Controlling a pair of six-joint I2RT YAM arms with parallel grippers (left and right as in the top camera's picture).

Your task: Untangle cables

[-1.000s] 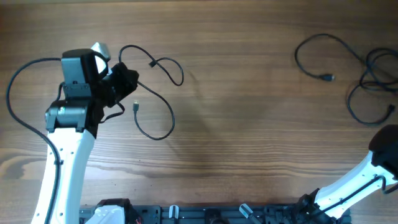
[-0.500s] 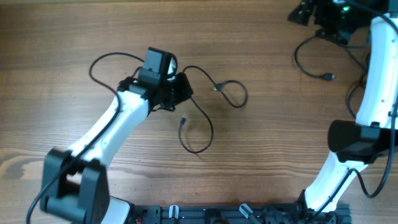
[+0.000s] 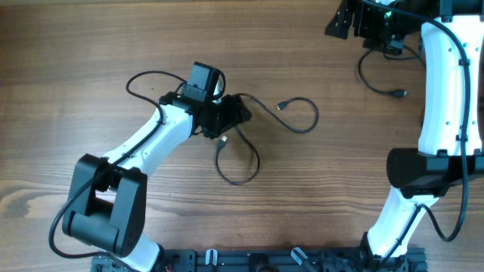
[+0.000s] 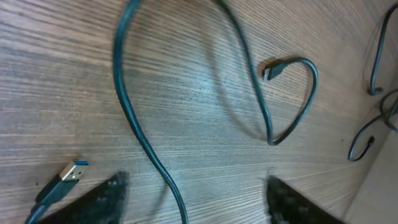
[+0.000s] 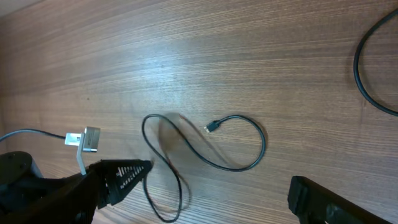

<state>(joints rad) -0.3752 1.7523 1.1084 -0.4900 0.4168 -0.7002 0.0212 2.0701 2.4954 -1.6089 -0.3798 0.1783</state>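
Rightward went the left claw (image 4: 193,190) with one cable (image 4: 122,93), and now it stands wide open over it mid-table, likely dropping it apart from the rest, while the right claw (image 5: 221,174) hangs open and empty.

Overhead, the left gripper (image 3: 229,117) covers the stretch of cable (image 3: 282,106) beneath it, and the right arm (image 3: 439,83) hides part of the far cables (image 3: 395,93). The top edge cuts off the right gripper (image 3: 352,21); the left wrist view shows only blurred fingertips (image 4: 99,199)
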